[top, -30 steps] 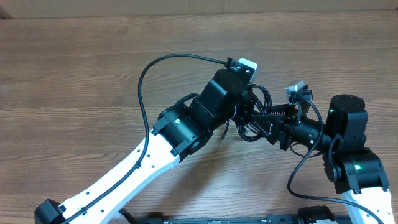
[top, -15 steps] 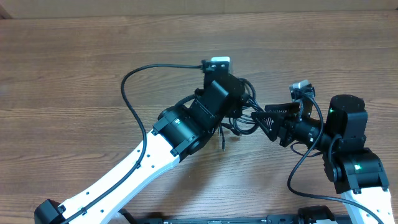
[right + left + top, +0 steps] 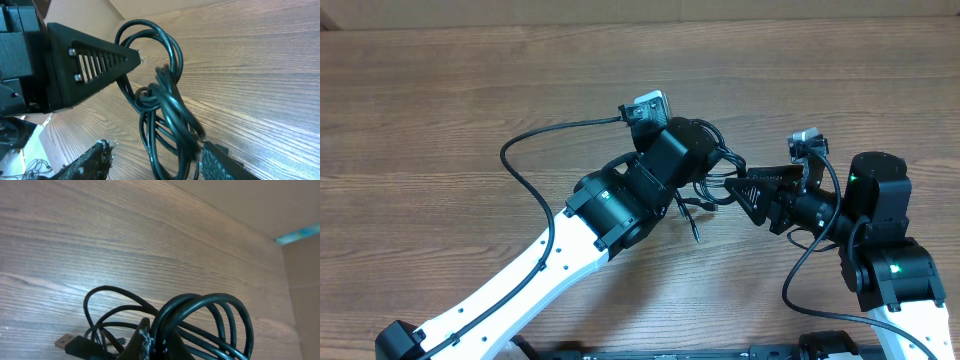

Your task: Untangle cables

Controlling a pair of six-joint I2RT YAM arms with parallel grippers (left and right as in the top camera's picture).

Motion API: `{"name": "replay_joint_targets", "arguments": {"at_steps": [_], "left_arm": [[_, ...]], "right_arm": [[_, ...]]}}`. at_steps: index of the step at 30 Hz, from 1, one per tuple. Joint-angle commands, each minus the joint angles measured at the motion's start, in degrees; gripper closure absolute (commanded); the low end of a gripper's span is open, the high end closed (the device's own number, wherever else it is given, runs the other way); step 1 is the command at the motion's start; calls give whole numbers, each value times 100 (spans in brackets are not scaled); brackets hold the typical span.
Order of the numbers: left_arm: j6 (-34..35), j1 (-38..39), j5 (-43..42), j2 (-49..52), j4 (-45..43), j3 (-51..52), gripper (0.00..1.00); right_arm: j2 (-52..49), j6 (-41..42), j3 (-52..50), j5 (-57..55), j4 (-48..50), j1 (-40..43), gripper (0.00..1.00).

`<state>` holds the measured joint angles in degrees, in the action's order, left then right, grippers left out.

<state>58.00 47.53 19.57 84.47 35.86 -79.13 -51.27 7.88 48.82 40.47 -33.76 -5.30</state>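
Observation:
The cables [image 3: 712,187] are a bundle of thin black cords looped between my two grippers, lifted off the wooden table. My left gripper [image 3: 717,172] is shut on several loops of the cables [image 3: 210,311]; its fingers [image 3: 152,341] pinch them at the bottom of the left wrist view. A black plug with a metal tip [image 3: 68,342] hangs low on the left. My right gripper [image 3: 748,190] is open, and its two fingertips [image 3: 155,146] stand on either side of the knotted part of the cables [image 3: 165,102]. The left gripper's finger [image 3: 100,55] holds the top loop there.
The wooden table [image 3: 440,110] stretches wide to the left and back. The left arm's thicker black wire [image 3: 520,150] arcs out to the left of the arm. A loose cable end [image 3: 692,228] dangles below the left wrist. A cardboard wall lines the far edge.
My left wrist has swung left and back, carrying the cable loops with it, and its wire arc has shifted left. My right gripper's fingers look wider apart; the right arm has barely moved.

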Motion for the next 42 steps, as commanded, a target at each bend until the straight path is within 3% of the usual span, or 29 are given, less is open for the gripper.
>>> {"name": "replay_joint_targets", "arguments": {"at_steps": [1, 5, 14, 33, 42], "left_arm": [[699, 9, 190, -46, -9, -127, 96], [1182, 2, 463, -46, -13, -127, 96], [1276, 2, 455, -46, -286, -127, 96], [1272, -4, 732, -48, -603, -127, 96], [1274, -4, 1412, -50, -101, -127, 96]], "right_arm": [[44, 348, 39, 15, 162, -20, 44], [44, 1134, 39, 85, 428, -20, 44], [44, 2411, 39, 1486, 1464, -20, 45], [44, 1971, 39, 1043, 1045, -9, 46], [76, 2037, 39, 955, 911, 170, 49]]}}
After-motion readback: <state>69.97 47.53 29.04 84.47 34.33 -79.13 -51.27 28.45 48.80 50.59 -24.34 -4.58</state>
